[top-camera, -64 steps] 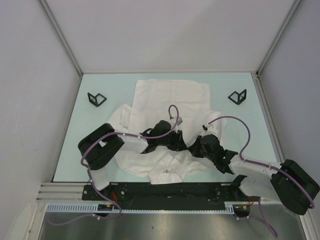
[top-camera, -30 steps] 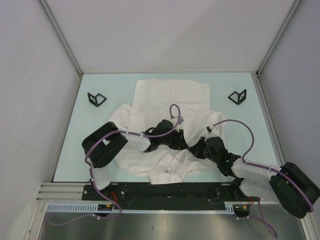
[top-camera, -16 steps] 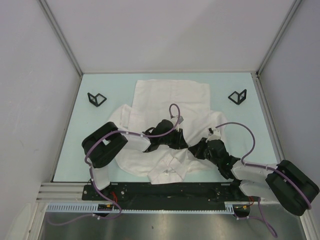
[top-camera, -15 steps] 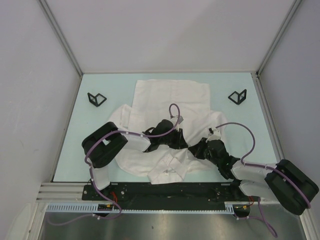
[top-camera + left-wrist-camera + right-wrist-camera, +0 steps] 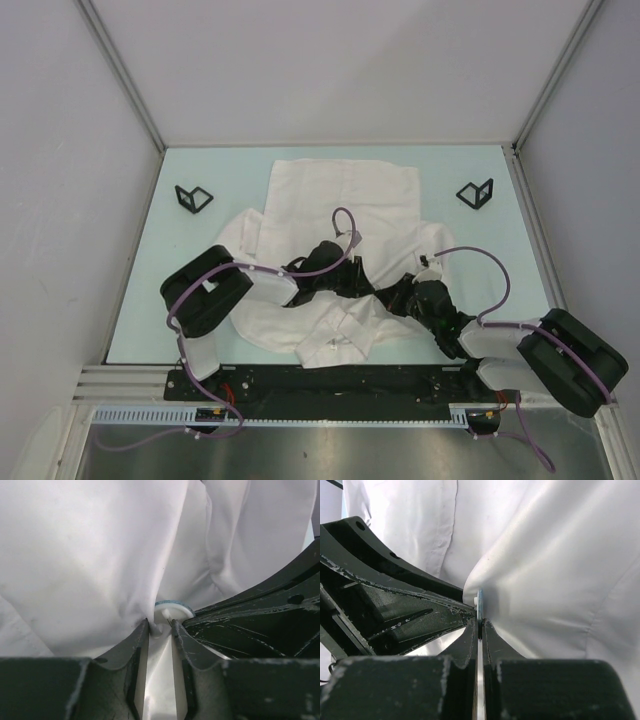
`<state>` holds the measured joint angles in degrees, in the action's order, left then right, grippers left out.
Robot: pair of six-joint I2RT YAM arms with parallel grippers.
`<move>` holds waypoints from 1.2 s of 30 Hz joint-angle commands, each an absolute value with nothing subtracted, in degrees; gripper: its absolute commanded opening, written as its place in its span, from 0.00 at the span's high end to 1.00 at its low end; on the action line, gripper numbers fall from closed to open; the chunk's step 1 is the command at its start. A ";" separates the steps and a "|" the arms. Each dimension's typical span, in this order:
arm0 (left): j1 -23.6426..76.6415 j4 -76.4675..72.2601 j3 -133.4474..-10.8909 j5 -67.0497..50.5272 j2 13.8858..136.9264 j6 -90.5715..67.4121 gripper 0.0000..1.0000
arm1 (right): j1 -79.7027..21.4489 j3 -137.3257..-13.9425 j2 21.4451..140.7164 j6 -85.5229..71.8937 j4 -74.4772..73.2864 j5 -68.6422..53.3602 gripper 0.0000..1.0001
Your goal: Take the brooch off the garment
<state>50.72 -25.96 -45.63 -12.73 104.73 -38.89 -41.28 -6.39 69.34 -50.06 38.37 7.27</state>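
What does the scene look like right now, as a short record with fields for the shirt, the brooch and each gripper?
garment: white shirt spread on the table, bunched up where the grippers meet
brooch: small round disc with a bluish rim, sitting on a raised fold of the shirt
left gripper: part open at the fabric right by the brooch, not yet pinching
right gripper: shut on the brooch's thin edge
task state: brooch looks attached, not yet off
other: black brackets on the far side of the table
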 commanded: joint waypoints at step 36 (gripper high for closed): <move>47.02 -28.65 -40.17 -14.50 104.68 -42.98 1.00 | -39.73 -2.37 64.87 -53.53 55.99 8.00 1.00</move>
<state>47.66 -32.84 -41.63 -16.95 103.55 -44.64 -40.45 -2.11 65.60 -52.51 45.76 7.01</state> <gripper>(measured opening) 0.009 0.020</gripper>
